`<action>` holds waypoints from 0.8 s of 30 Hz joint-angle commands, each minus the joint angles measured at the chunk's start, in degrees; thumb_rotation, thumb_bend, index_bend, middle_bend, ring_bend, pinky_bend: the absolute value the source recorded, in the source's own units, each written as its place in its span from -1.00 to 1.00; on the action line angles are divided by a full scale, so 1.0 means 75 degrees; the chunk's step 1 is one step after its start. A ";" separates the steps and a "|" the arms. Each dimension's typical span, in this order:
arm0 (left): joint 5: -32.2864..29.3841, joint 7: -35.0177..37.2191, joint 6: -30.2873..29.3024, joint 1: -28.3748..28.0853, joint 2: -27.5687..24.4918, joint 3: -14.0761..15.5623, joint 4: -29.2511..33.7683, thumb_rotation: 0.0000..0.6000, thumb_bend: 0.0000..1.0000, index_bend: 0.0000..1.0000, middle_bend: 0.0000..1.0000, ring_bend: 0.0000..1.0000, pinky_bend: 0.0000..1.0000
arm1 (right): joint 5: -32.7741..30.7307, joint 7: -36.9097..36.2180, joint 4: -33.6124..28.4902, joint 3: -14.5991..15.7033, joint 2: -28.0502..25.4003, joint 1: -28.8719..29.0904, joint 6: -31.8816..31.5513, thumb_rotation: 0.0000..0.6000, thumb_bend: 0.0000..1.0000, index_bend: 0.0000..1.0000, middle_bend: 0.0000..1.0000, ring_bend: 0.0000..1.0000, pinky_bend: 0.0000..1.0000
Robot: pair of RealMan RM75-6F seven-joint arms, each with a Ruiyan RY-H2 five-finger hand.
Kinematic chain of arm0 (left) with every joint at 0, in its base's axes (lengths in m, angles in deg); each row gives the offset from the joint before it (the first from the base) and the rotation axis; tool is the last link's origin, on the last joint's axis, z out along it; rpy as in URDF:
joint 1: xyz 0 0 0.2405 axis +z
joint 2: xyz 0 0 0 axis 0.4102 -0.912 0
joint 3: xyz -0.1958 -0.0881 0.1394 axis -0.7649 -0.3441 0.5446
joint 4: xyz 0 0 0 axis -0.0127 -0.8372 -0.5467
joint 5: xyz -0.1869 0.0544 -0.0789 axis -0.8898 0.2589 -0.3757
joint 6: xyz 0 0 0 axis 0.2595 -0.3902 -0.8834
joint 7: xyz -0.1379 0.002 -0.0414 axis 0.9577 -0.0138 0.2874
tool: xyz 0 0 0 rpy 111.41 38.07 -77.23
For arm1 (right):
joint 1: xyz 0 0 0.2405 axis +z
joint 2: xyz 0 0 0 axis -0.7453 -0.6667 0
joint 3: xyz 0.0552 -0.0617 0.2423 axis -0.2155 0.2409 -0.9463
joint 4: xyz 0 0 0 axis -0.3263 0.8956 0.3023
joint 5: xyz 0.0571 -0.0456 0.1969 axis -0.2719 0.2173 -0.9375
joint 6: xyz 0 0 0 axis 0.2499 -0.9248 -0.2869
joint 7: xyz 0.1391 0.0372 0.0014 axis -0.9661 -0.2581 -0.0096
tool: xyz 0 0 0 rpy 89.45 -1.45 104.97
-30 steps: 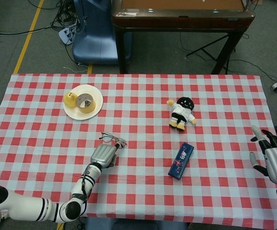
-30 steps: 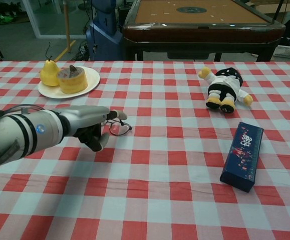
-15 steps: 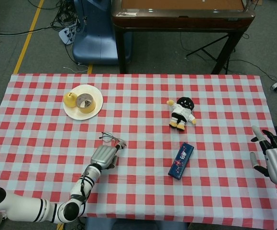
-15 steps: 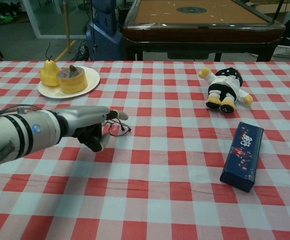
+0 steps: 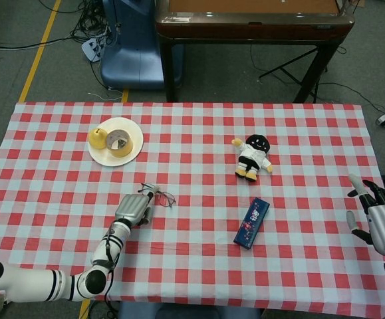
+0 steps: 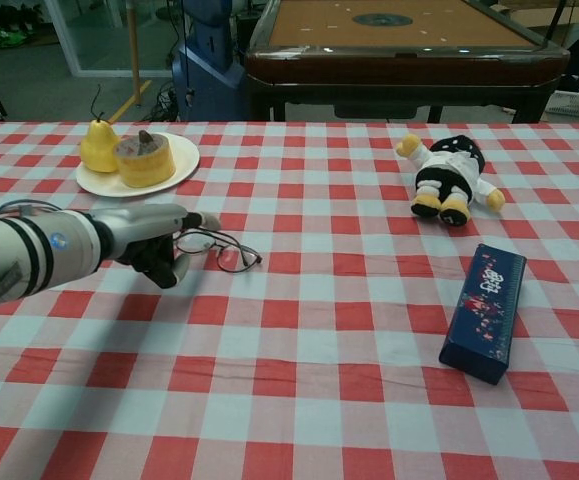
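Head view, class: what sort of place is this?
Probably a robot lab or workshop, not a home: a red-and-white checked tablecloth covers the worktable, loose cables and a power strip lie on grey floor, and a yellow floor line runs past.

No text can be read with certainty. The dark blue rectangular box (image 6: 484,310) on the red-and-white checked surface (image 6: 349,400) carries a pink and white print, but its characters are too small and blurred to read.
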 commanded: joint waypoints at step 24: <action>0.2210 0.1250 -0.1552 0.1209 -0.1301 0.0093 0.0888 1.00 0.31 -0.99 0.59 0.57 0.77 | -0.0048 0.0034 -0.0043 0.0031 -0.0070 0.0004 0.0116 1.00 -0.10 -1.00 -0.28 -0.74 -0.62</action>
